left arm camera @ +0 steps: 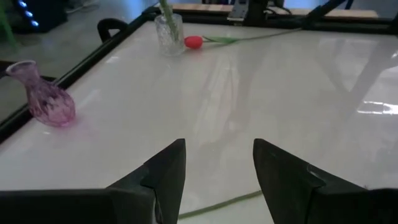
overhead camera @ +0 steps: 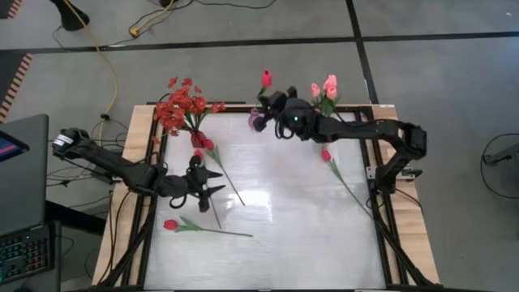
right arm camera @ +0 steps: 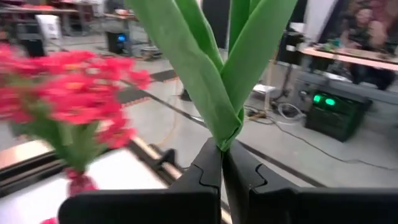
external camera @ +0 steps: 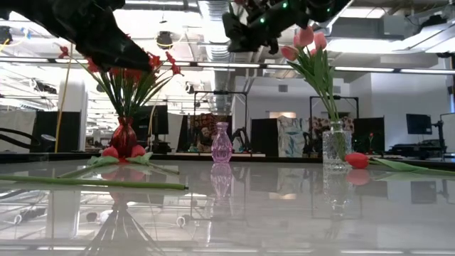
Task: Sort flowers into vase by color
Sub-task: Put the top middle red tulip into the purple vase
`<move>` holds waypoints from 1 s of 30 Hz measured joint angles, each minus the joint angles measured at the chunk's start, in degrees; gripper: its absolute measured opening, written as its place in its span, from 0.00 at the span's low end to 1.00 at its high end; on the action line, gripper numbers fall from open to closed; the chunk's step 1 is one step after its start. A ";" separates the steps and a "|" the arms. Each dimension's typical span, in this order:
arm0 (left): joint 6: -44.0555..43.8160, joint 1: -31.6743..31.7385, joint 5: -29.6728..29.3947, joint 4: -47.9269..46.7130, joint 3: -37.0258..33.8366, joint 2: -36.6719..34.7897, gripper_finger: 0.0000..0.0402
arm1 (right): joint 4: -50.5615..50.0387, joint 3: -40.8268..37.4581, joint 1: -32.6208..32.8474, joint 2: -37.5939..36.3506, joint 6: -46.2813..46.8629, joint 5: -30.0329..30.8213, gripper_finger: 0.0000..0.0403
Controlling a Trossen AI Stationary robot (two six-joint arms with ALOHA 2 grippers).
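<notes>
**Right arm holds a red tulip up high, needs a vase**

The right gripper (right arm camera: 222,163) is pinching a green stem w/ leaves, fingers pressed tight on it. In the high view that arm sits near the far edge of the table, and a red tulip (overhead camera: 266,79) sticks out past it. So the step now looks like: carry this red flower to a vase.

Where things are:
- Red vase (external camera: 124,136) at the far left, already full of small red blossoms (overhead camera: 182,104).
- Purple vase (external camera: 222,144) in the middle, no flowers in it.
- Clear vase (external camera: 332,146) on the right, w/ pink tulips (overhead camera: 324,89) in it.
- Loose red tulips lie flat on the table (overhead camera: 276,235): one near the front left (overhead camera: 170,225), one by the right side (overhead camera: 326,154), two by the red vase (overhead camera: 204,147).

The left gripper (left arm camera: 217,168) hangs well above the table w/ fingers spread, holding nothing. A green stem lies under it.

Next, I think the right arm must line the stem end up over a vase mouth and lower it straight. The mouths are small, so aim matters. Prob. the empty purple vase.
</notes>
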 joint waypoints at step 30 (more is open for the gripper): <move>2.56 0.26 -5.96 -1.47 0.00 0.07 0.44 | -0.92 0.00 -5.64 5.75 3.48 -7.12 0.08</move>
